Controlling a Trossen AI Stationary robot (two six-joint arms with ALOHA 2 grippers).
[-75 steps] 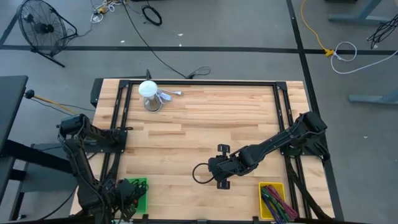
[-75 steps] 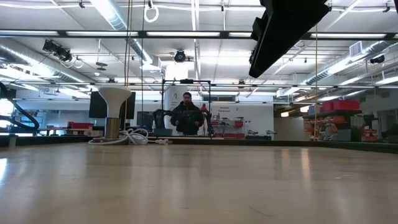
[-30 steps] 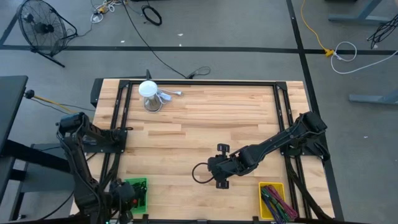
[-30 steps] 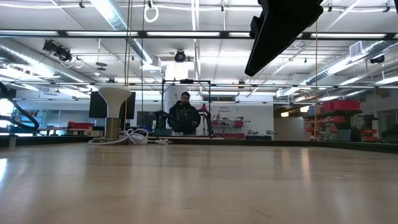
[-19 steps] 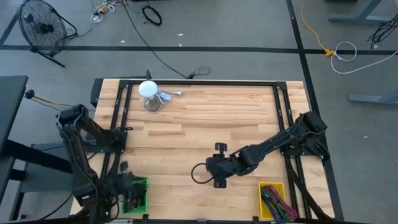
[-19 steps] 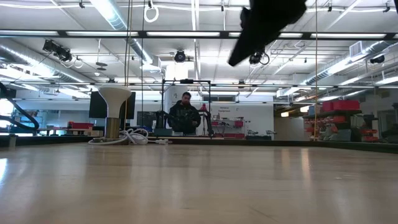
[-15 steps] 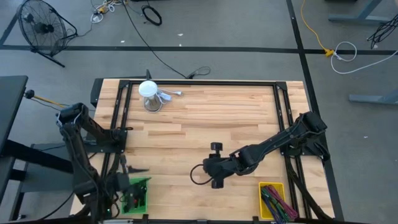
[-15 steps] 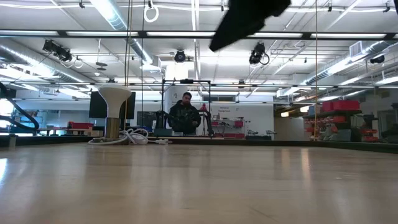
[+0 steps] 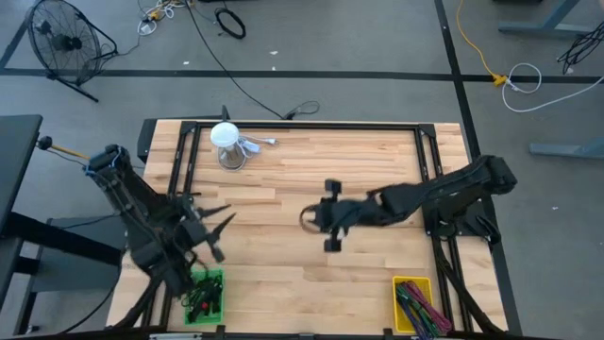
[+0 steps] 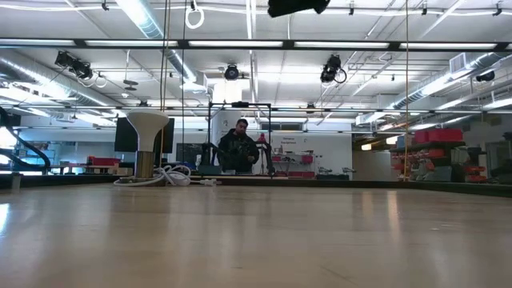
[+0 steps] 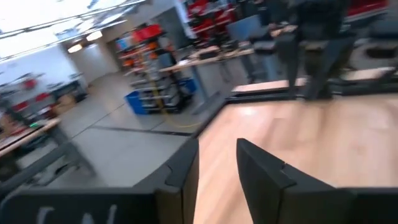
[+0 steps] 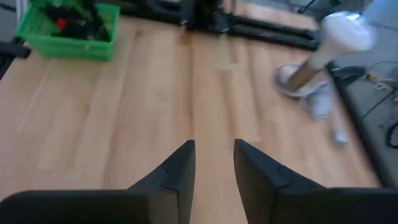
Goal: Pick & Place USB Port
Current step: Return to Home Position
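Butcher-block tabletop (image 9: 302, 170), bare across the middle. Green bin (image 9: 204, 293), near-left corner: dark cables (image 9: 200, 304) inside. Yellow bin (image 9: 415, 304), near-right corner: more cables, pink among them. Left gripper (image 9: 213, 225): risen off the green bin, now above the left edge, fingers spread, empty. Right gripper (image 9: 330, 215): drawn back and upward over the centre, fingers slightly parted, empty. White stand (image 9: 226, 144), far-left corner. Judgement: sorting done, arms retiring home.

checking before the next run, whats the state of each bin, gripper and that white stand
green bin: upright, dark cables inside
yellow bin: upright, coloured cables inside
left gripper: open, empty
right gripper: open, empty, over the table
white stand: upright, white cable at its base
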